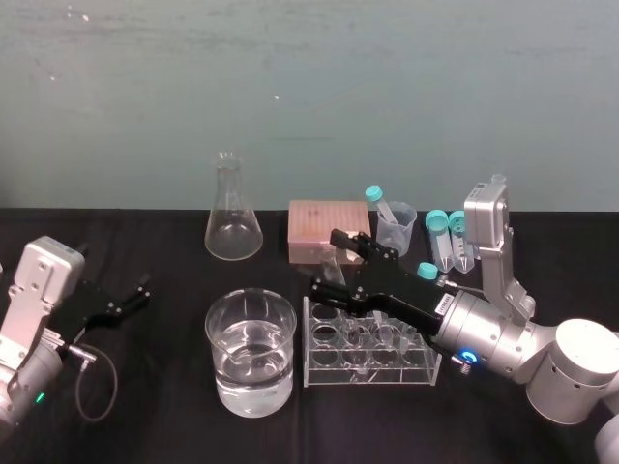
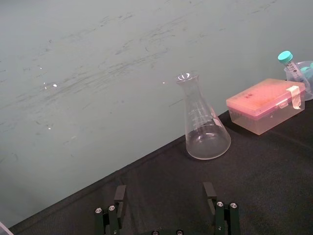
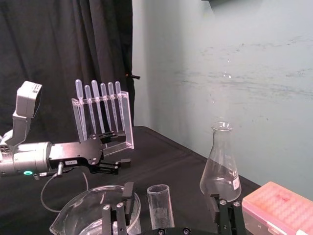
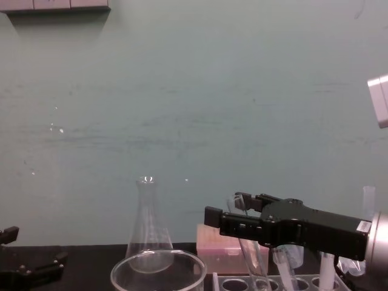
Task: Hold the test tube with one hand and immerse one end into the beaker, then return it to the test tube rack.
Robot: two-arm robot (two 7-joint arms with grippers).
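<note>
Table, draped in black, is running across the lower half of my head view. My right gripper is reaching in from the lower right and hovering over the left end of the rack, just right of centre. Its fingers are standing wide apart and gripping nothing. My left gripper is resting at the left edge, well apart from the glassware, and its fingers are also spread with nothing between them. The beaker, part full of clear liquid, is sitting just left of the rack. The flask and a pink box are standing behind, along the table's far edge. The tube is leaning in the rack, in which hole I cannot tell. In the right wrist view its open rim is showing between the right fingers, with a gap on either side.
</note>
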